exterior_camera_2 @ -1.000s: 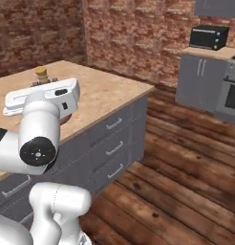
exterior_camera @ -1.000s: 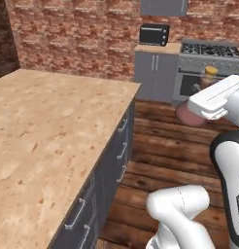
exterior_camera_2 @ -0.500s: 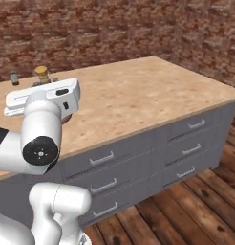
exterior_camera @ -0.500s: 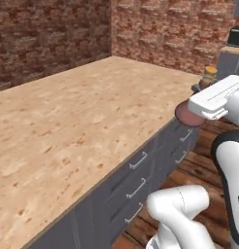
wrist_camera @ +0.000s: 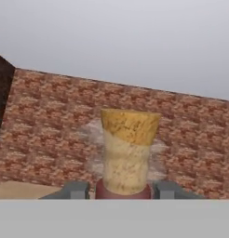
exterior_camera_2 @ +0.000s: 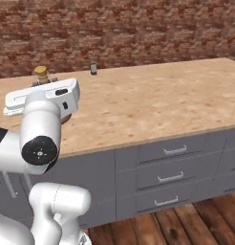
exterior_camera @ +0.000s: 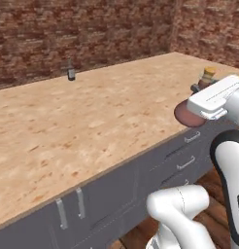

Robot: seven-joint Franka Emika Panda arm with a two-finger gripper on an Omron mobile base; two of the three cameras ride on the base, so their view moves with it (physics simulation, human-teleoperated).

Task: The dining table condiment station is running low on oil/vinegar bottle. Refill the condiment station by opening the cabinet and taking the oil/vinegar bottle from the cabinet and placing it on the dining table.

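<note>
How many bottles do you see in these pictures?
2. The oil/vinegar bottle is held in the gripper, above the near edge of the dining table. A small dark bottle stands on the table's far side. Others may be out of view.

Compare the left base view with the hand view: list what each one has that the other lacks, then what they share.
Left base view alone: the grey drawer fronts under the dining table's edge, a small dark bottle standing far back on the table, and the reddish-brown round body of the oil/vinegar bottle under the hand.

Hand view alone: the gripper with a finger on either side of the bottle's neck, and the tan cork stopper close up.

Both: the oil/vinegar bottle, the tan top of the dining table and the brick wall.
</note>
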